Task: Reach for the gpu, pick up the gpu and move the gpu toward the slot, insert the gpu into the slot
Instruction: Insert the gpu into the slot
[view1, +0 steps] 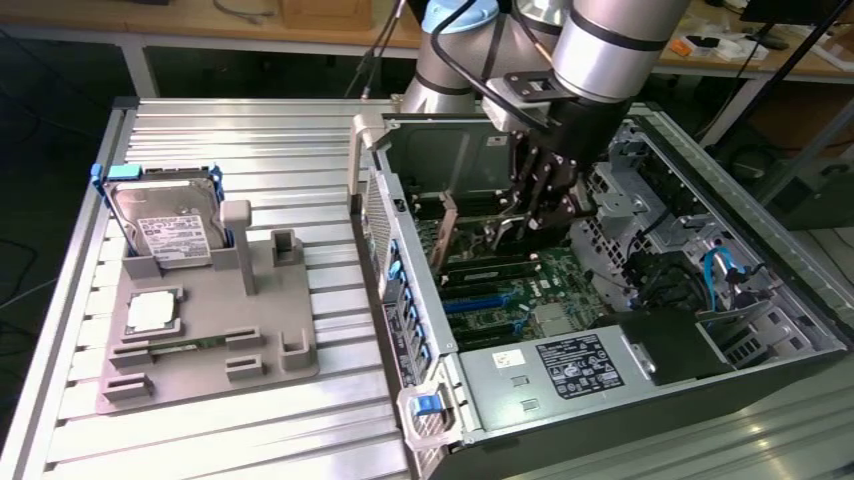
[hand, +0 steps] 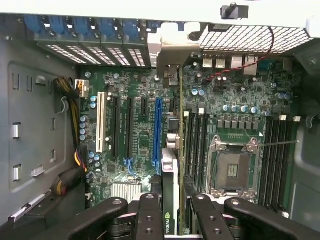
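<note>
Inside the open computer case (view1: 380, 200), my gripper (view1: 541, 215) is shut on the gpu (view1: 451, 228) and holds it upright on its edge over the green motherboard (view1: 534, 290). In the wrist view the gpu (hand: 170, 170) is a thin, edge-on card between my gripper's (hand: 172, 210) dark fingers (hand: 150, 215). Its silvery bracket (hand: 170, 55) reaches the case's rear wall. The bright-blue slot (hand: 158, 130) runs parallel to the card and close beside it, on the side away from the memory strips. In the exterior view the slot (view1: 478, 300) lies nearer the camera than the card. I cannot tell whether the card touches the board.
Black memory strips (hand: 195, 145) and the square processor socket (hand: 232, 170) lie beside the card. Cables (hand: 70, 100) crowd one case wall. Outside the case, a grey fixture (view1: 214, 340) on the ribbed table holds a hard drive (view1: 167, 225) and a processor chip (view1: 151, 312).
</note>
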